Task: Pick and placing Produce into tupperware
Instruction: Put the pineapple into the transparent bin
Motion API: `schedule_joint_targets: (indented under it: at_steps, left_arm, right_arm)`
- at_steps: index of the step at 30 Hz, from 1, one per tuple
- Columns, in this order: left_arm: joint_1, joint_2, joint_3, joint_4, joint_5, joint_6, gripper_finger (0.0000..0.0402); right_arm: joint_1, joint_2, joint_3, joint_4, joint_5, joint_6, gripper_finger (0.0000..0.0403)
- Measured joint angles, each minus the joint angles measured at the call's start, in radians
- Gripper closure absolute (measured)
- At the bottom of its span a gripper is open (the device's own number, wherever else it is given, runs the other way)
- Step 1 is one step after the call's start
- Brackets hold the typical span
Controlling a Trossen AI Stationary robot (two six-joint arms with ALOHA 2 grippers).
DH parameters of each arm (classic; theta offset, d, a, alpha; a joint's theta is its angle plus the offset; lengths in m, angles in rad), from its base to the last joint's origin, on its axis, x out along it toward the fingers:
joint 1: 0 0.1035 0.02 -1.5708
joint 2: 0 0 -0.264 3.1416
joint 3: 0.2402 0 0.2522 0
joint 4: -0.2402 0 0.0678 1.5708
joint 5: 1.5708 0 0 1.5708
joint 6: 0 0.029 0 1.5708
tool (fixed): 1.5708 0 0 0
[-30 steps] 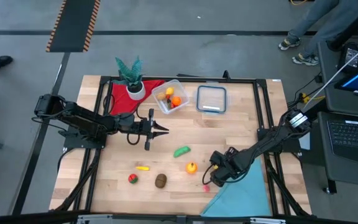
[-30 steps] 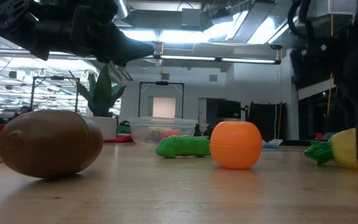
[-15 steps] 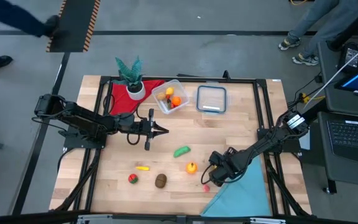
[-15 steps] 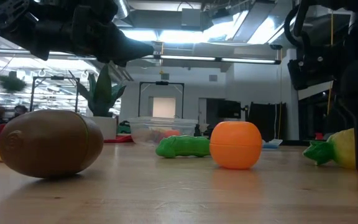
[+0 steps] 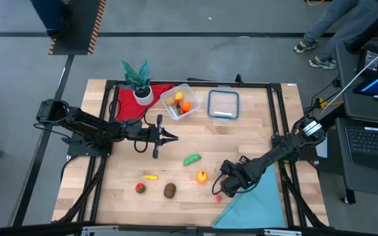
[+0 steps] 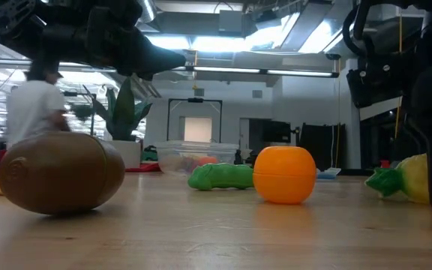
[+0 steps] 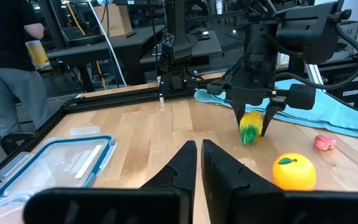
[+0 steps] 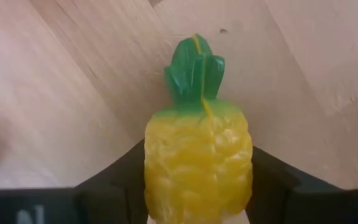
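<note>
Two arms are over the worktop (image 5: 254,131). The right gripper (image 7: 252,127) is low near the front right corner, its jaws set either side of a yellow toy pineapple (image 8: 197,165) with a green crown; the right wrist view shows both jaws against the fruit's flanks, closing on it. The left gripper (image 5: 174,137) hangs above the middle of the worktop with its jaws together, holding nothing. A clear plastic container (image 5: 181,100) sits at the rear edge near the middle, with orange and yellow pieces inside. Just beside it, toward the right, lies a flat lid (image 5: 224,104) with a blue-grey rim. Loose produce along the front edge: a green pod (image 5: 191,159), an orange fruit (image 5: 202,176), a brown kiwi (image 5: 169,190), a red piece (image 5: 140,188), a small yellow piece (image 5: 150,177) and a pink piece (image 5: 218,197). A blue cloth (image 5: 254,203) covers the front right corner. A potted plant (image 5: 138,80) stands on a red cloth (image 5: 125,101) at the rear left.
</note>
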Motion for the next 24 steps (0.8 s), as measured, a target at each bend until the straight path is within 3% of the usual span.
schedule_joint_targets:
  at_steps: [16, 24]
  left_arm:
    - [0.000, 0.000, 0.000, 0.000, 0.000, 0.000, 0.0345]
    - [0.000, 0.000, 0.000, -0.001, 0.000, 0.000, 0.0334]
  right_arm:
    - [-0.019, 0.003, 0.056, 0.011, 0.057, -0.078, 0.0218]
    - [-0.093, -0.128, 0.065, 0.016, 0.086, -0.220, 0.0219]
